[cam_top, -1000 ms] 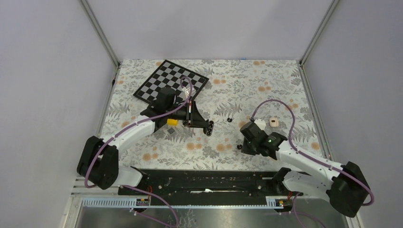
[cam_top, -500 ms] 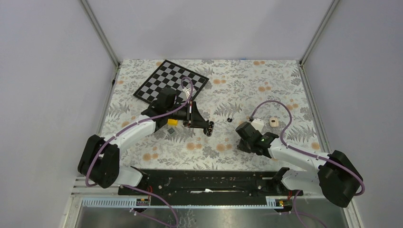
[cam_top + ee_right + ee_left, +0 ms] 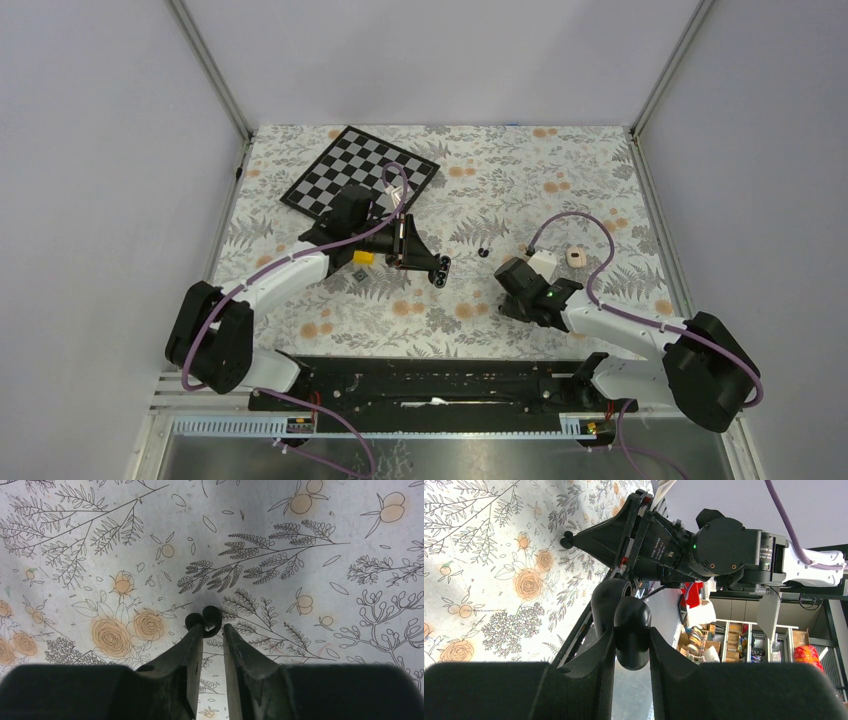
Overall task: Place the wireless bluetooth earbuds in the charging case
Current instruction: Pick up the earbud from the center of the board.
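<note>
Charging case (image 3: 631, 617) is clamped in my left gripper (image 3: 631, 634), held up ready for buds. My right gripper (image 3: 212, 630) noses the black earbud (image 3: 202, 619); pinched or not, I cannot tell.

Cloth (image 3: 500, 190) is showing grey leaves, orange roses on white — board (image 3: 340, 165) is reading black-white checks, block (image 3: 362, 257) yellow, case (image 3: 631, 630) black.

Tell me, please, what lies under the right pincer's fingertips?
A small black earbud on the floral cloth, at the right pincer's tips; its near part is covered by them.
</note>
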